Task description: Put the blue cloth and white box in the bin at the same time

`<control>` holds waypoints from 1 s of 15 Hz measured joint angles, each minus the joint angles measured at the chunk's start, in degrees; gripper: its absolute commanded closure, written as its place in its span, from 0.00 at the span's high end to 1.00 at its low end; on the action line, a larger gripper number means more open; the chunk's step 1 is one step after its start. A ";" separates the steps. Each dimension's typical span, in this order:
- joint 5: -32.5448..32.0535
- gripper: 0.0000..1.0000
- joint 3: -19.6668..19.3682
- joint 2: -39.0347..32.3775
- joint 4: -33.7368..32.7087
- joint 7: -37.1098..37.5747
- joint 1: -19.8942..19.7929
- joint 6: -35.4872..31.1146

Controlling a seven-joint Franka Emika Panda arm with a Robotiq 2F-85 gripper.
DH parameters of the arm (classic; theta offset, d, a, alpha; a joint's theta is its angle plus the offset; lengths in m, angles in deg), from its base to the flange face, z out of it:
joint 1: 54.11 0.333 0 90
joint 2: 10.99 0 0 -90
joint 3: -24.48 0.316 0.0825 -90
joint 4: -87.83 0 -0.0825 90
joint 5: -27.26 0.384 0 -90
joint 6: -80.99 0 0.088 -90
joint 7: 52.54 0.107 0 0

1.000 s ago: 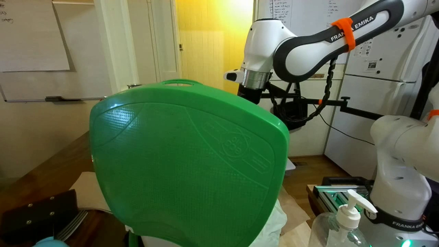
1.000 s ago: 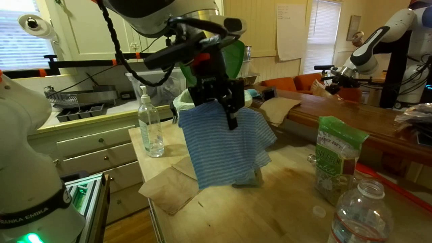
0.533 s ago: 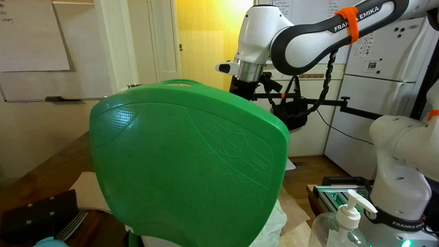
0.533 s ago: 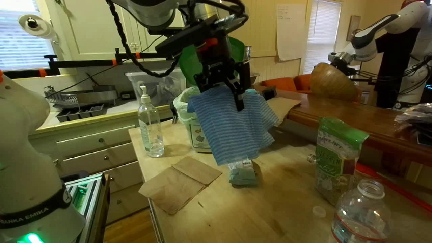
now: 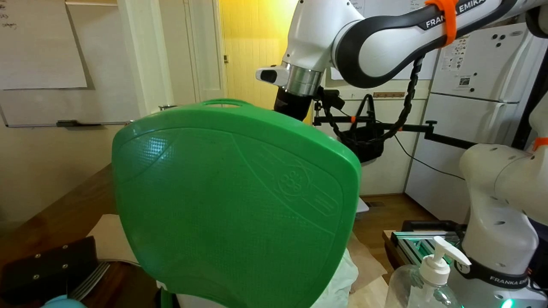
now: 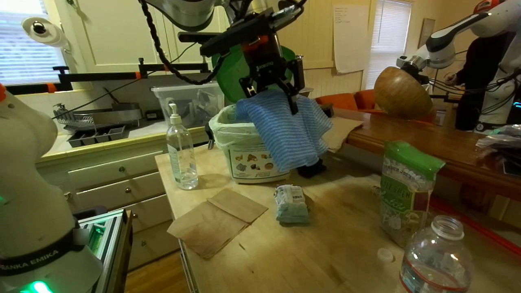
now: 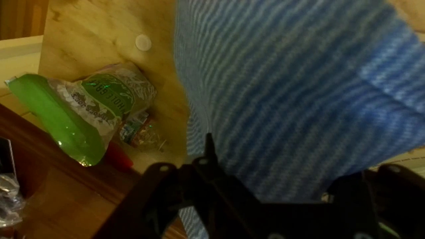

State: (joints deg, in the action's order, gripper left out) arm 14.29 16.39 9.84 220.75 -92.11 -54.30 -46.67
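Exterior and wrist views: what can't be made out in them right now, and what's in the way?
Cloth: whether it wraps anything; its folds hide that in an exterior view and the wrist view.
Gripper: its fingers are hidden in an exterior view by the green lid; dark and blurred in the wrist view.
Bin: depths hidden in an exterior view by liner and cloth.
Open bottle: base cut off by the bottom edge in an exterior view.

Glowed yellow on the wall (image 5: 257,60) beyond the gripper (image 6: 272,100); shone white through the window (image 6: 24,61), well off beside it. Cast glare on the lid (image 5: 237,205) screening it in an exterior view; spread shadow over the table (image 6: 338,244) below. Looked dim in the wrist view, blurring it to near-black and softening the cloth (image 7: 298,99) beneath.
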 measured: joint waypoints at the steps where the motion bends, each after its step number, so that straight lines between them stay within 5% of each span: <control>1: 0.00 0.63 0.38 -0.15 -0.43 -0.09 0.29 0.00; 15: 0.59 0.63 4.37 -0.31 -4.26 -3.44 4.58 0.00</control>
State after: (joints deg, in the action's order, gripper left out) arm 14.87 20.77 9.53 216.49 -95.55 -49.72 -46.67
